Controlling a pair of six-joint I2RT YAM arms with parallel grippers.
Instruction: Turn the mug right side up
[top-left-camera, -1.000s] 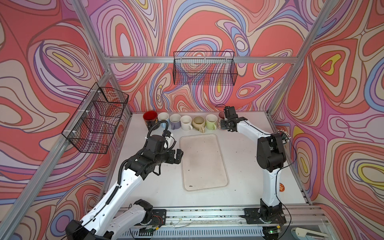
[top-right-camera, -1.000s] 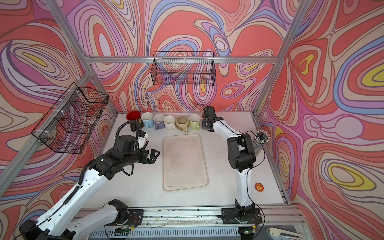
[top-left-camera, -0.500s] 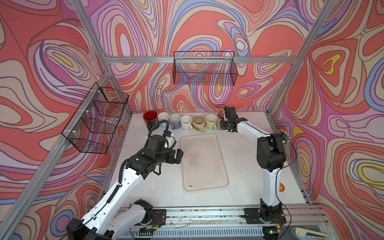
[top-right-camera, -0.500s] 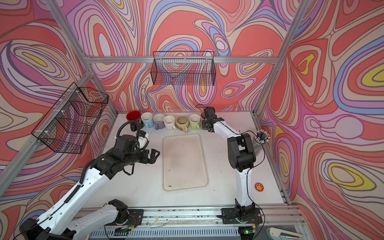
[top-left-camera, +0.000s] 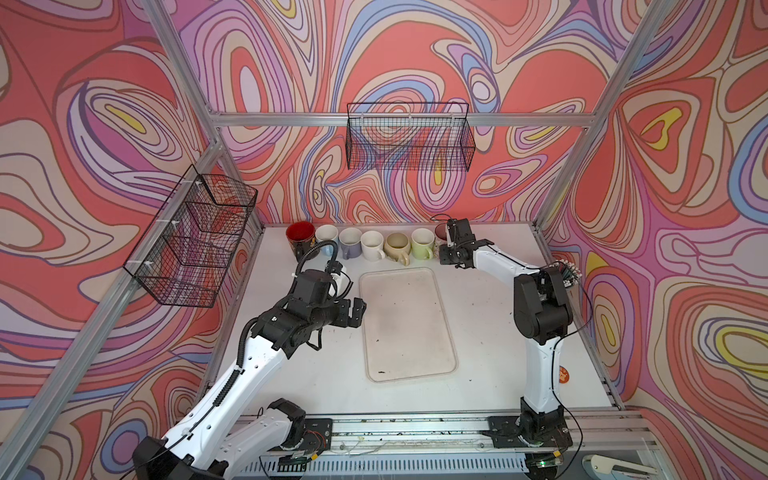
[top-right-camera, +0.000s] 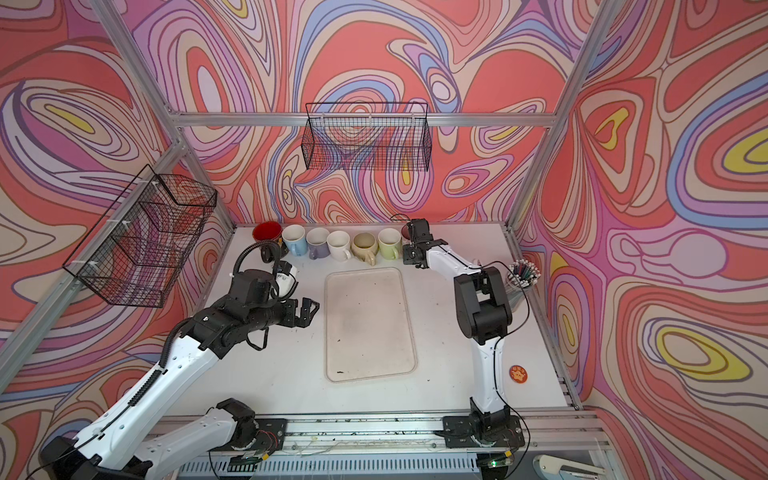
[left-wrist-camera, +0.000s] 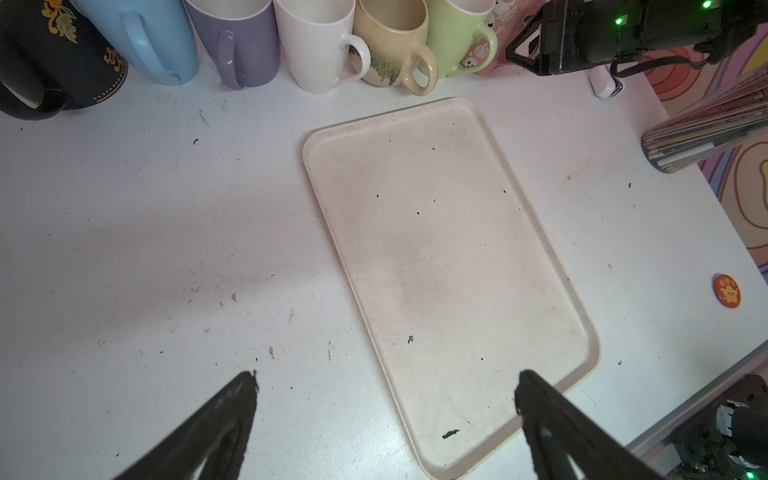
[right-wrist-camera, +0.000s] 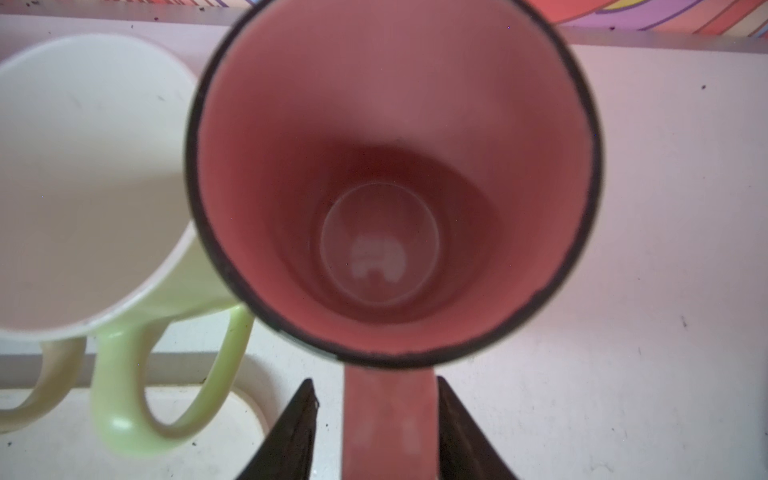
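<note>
Currently, the right gripper (right-wrist-camera: 375, 380) is straddling the handle (right-wrist-camera: 390, 419) of your pink mug (right-wrist-camera: 390, 166) with jaws parted, likely because it is standing upright beside the green mug (right-wrist-camera: 83, 174), ending the row. The left gripper (left-wrist-camera: 386, 374) is idling wide open at the tray (left-wrist-camera: 436, 249) edge.

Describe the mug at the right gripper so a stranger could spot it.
Along the back edge of the white table, mugs stand in a row. It is the pink mug at the right end, next to the green mug, and the only pink one there.
</note>
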